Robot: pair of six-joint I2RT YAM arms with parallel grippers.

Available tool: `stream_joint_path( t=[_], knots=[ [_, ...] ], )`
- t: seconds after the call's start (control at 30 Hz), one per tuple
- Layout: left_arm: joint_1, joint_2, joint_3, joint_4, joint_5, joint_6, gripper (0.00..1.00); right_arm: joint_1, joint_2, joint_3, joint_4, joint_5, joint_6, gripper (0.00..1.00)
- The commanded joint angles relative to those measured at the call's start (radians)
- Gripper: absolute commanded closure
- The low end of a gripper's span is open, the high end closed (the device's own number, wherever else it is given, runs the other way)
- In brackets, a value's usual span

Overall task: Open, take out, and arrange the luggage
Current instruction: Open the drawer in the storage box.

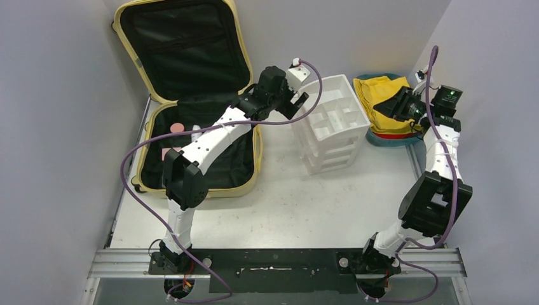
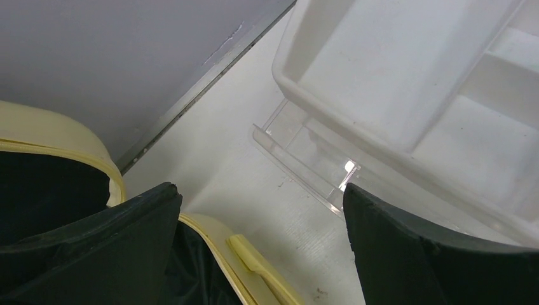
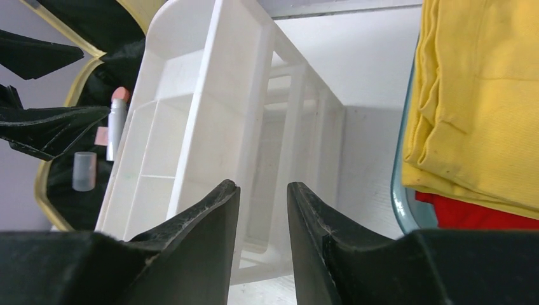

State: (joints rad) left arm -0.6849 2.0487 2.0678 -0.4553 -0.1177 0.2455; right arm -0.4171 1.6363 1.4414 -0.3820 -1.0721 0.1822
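We hold our left gripper [image 2: 257, 189] spread wide by the open luggage [image 1: 184, 51]; our right gripper [image 3: 262, 185] is open a little, empty.

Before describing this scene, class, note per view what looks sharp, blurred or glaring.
Top external: evenly lit, sharp, no glare on the white plastic drawer organizer. Left wrist: black fingers soft up close; a glint on the edge of the clear plastic tray. Right wrist: its fingers blurred, folded yellow cloth crisp.

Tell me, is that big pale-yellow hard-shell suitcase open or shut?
Open: the suitcase lies spread in two halves, black lining exposed, small pink items inside the near half.
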Motion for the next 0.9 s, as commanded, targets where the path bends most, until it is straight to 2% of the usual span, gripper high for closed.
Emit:
stream_joint_path(
  t=[0.0,0.1,0.2,0.33,0.53,0.7,0.87],
  knots=[
    [-0.002,-0.042,-0.009,0.035,-0.061,-0.027,0.03,0.0,-0.104,-0.049,0.138,0.069,-0.012,0.65],
    [-0.002,-0.028,-0.016,0.023,-0.072,-0.034,0.03,0.005,-0.152,-0.05,0.171,0.077,-0.003,0.64],
    [-0.002,-0.012,-0.023,0.014,-0.066,-0.04,0.03,0.037,-0.185,-0.016,0.133,0.134,-0.042,0.61],
    [-0.004,0.015,-0.003,-0.013,-0.07,-0.044,0.03,0.156,-0.21,0.026,0.054,0.333,-0.141,0.53],
    [-0.004,0.044,0.003,-0.046,-0.088,-0.035,0.03,0.305,-0.178,0.066,0.014,0.588,-0.234,0.47],
    [-0.004,0.065,-0.003,-0.06,-0.081,-0.035,0.03,0.387,-0.126,0.1,-0.02,0.733,-0.3,0.48],
    [-0.004,0.073,0.006,-0.09,-0.083,-0.028,0.03,0.399,-0.09,0.094,-0.047,0.779,-0.323,0.52]
  ],
)
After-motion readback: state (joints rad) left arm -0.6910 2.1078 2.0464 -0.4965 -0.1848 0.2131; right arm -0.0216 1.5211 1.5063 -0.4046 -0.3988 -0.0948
